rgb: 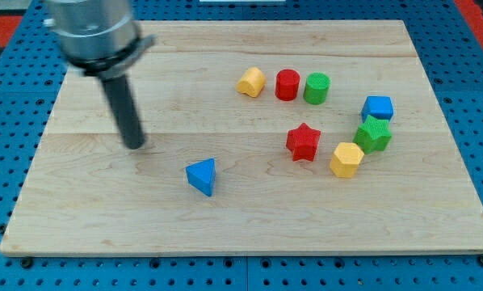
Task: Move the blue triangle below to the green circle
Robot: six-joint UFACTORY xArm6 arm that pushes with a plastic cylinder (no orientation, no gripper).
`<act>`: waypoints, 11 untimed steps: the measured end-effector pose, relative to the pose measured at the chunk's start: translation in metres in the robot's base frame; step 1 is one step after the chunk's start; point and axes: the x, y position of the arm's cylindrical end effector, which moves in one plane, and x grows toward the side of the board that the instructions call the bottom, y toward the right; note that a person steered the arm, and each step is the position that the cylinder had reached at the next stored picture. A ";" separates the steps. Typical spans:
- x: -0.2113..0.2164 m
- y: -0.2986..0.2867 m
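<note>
One blue triangle (202, 176) sits alone low on the counter (80, 218), well apart from the green circle (316, 88). No pincer here, only my tip (135, 145), up-left of it. It looks light, stiff and slippery; I'd push its flat left face squarely.

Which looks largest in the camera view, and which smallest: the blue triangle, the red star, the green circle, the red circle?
1. blue triangle, though it sits nearest the view's bottom, so nearness may flatter it
2. red star, close behind
3. green circle and red circle: alike, no ranking
</note>
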 end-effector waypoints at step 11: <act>-0.087 0.250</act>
